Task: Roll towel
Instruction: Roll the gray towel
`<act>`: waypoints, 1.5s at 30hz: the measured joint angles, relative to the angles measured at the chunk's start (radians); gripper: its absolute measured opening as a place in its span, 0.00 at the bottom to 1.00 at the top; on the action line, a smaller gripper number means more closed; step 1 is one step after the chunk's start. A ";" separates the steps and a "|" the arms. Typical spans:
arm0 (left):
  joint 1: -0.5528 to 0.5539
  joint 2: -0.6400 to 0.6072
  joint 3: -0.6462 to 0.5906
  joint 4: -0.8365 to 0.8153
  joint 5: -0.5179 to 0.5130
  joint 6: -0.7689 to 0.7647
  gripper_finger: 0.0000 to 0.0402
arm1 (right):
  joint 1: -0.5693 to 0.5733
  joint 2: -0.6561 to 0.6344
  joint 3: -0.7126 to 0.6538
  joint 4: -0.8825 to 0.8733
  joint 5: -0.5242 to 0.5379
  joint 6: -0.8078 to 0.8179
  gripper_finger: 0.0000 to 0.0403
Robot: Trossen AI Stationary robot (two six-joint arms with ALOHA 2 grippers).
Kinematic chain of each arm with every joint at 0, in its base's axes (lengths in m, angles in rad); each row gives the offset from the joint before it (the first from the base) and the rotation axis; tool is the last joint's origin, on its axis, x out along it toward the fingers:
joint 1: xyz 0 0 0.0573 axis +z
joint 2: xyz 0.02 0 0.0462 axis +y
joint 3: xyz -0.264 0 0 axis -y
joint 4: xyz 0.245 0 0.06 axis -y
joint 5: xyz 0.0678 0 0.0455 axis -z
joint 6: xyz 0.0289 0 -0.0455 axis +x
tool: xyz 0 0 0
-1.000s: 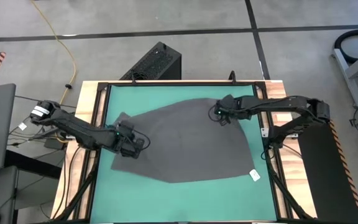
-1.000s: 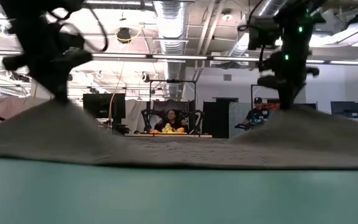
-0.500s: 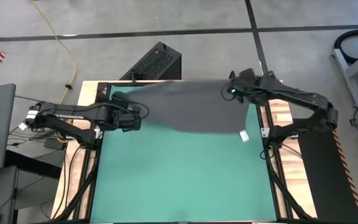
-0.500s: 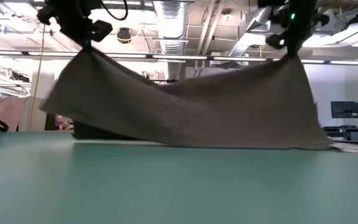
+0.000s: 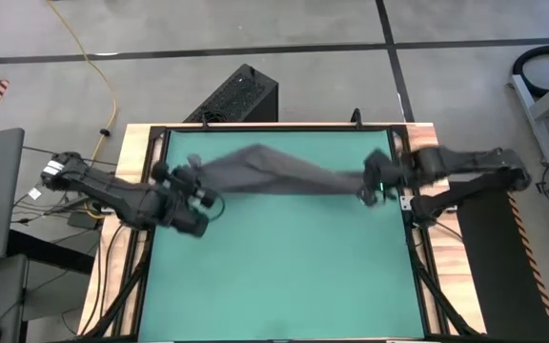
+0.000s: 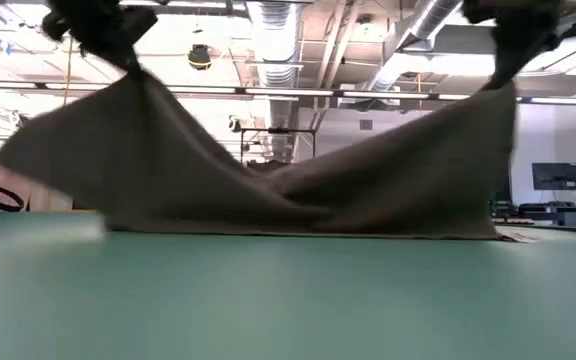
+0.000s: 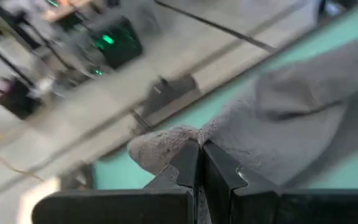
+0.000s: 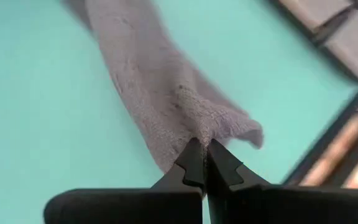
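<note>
the left pincer (image 5: 198,195) and right pincer (image 5: 370,181) each pinch a corner of the towel (image 5: 274,171). it hangs between them, its sagging middle touching the green table (image 5: 284,276).

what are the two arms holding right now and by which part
Both hold the plain dark grey soft towel: the left tool is pinched shut on one corner, the right tool on another, so the cloth hangs between them above the green table.
</note>
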 joint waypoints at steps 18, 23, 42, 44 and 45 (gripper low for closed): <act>-0.459 0.078 -0.264 0.454 0.443 -0.186 0.01 | 0.940 0.236 -0.195 0.295 -0.017 0.711 0.05; -0.495 0.077 -0.264 0.671 0.618 -0.087 0.11 | 1.013 0.361 -0.195 0.299 -0.013 0.808 0.07; -0.467 0.072 -0.190 0.274 0.524 -0.600 0.26 | 1.058 0.542 -0.195 0.337 -0.037 0.909 0.13; -0.467 0.072 -0.192 0.301 0.506 -0.603 0.27 | 1.058 0.542 -0.195 0.342 -0.037 0.909 0.13; -0.467 0.072 -0.192 0.305 0.491 -0.600 0.27 | 1.058 0.542 -0.195 0.346 -0.037 0.908 0.13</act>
